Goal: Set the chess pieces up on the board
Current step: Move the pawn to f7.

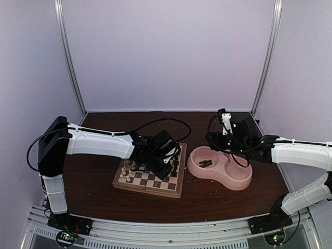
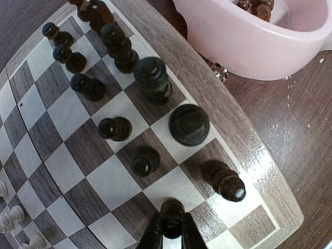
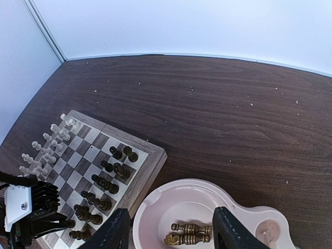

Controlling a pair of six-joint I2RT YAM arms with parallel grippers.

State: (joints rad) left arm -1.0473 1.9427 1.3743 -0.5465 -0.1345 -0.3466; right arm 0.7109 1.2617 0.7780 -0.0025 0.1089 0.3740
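Observation:
The board [image 1: 173, 190] lies left of centre on the table. Several dark chess pieces [image 2: 150, 78] stand in two rows along its right edge, and cream pieces [image 3: 45, 146] line the opposite side. My left gripper [image 2: 172, 234] is shut on a dark piece [image 2: 172, 215] that stands on a square near the board's front right corner. My right gripper [image 3: 171, 231] hangs open above the pink double bowl [image 3: 155, 199], where two dark pieces [image 3: 192, 234] lie on their sides.
The pink double bowl [image 1: 244, 179] sits just right of the board, almost touching its rim [image 2: 244, 140]. Dark wooden tabletop [image 3: 218, 114] stretches behind both. White walls close the back and sides.

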